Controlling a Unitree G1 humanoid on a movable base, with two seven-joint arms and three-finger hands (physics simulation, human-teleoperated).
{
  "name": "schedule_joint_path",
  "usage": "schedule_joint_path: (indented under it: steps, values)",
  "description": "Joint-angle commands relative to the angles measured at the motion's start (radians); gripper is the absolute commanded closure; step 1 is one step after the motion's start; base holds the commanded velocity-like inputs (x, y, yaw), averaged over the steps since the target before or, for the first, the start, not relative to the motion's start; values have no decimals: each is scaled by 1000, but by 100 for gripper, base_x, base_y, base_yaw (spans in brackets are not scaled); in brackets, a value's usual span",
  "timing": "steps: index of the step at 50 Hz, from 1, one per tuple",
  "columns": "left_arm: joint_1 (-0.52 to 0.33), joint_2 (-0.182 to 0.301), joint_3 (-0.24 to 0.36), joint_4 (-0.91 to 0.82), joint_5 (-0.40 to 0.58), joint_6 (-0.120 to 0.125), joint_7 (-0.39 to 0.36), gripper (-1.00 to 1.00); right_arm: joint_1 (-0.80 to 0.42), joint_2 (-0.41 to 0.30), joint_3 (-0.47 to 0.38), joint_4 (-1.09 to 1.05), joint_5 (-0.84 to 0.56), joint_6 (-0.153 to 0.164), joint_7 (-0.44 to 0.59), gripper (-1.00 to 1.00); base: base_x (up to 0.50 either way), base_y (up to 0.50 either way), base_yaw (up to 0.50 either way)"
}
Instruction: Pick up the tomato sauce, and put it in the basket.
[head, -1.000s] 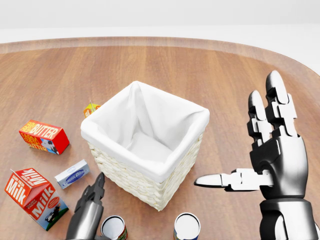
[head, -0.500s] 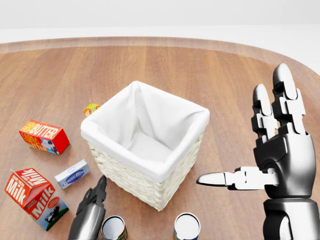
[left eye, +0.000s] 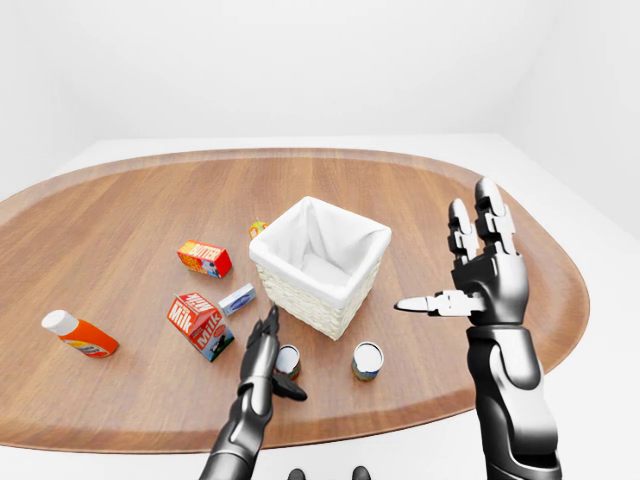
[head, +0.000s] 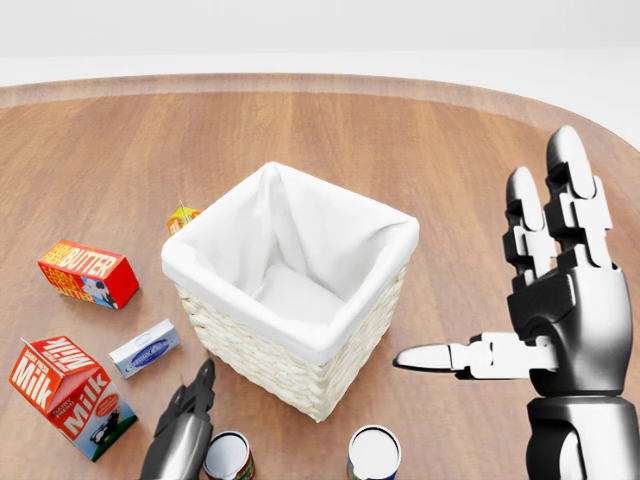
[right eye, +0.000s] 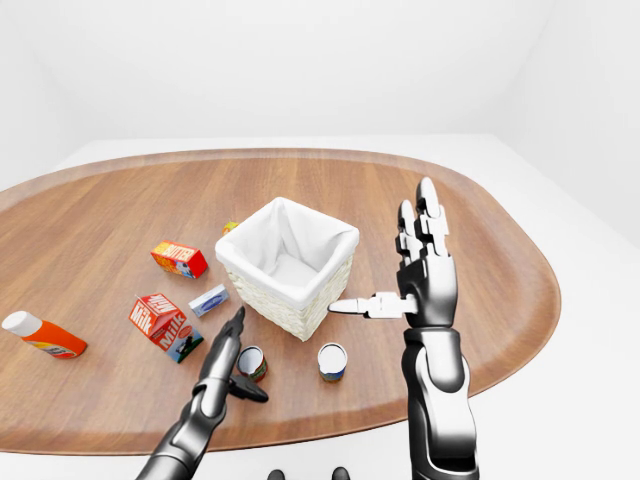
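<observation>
The tomato sauce can, with a red label and a silver top, stands upright on the wooden table just below the basket; it also shows at the bottom of the head view. The wicker basket with a white liner stands mid-table and is empty. My left hand is open, its fingers to the left of the can and its thumb below it, not closed round it. My right hand is open and raised, right of the basket, with the thumb pointing left.
A second can stands right of the tomato sauce. A milk carton, a butter box, a small blue-white box and a small orange carton lie left of the basket. An orange bottle lies far left.
My left hand has slid down a little in the head view, closer beside the can. My right hand rose slightly and now holds still.
</observation>
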Motion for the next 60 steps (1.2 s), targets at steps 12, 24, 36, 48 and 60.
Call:
schedule_joint_path:
  steps: [12, 24, 36, 48, 60]
  values:
    - [-30, 3, 8, 71, -22, 0, 4, 100, -3, -1, -3, 4, 1, 0, -1, -100, 0, 0, 0]
    - [-4, 4, 9, 3, -23, 0, -17, 100, -1, -1, -2, 6, 1, 0, -1, -100, 0, 0, 0]
    - [30, 6, 20, -156, -41, 0, -89, 100, -2, -1, -5, 3, 3, 0, -2, -100, 0, 0, 0]
    - [78, 11, 32, -360, -61, 0, -164, 100, -6, -3, -7, 10, 4, 0, -3, -100, 0, 0, 0]
    - [96, 12, 36, -461, -73, 4, -202, 100, -6, -3, -6, 15, 2, 0, -2, -100, 0, 0, 0]
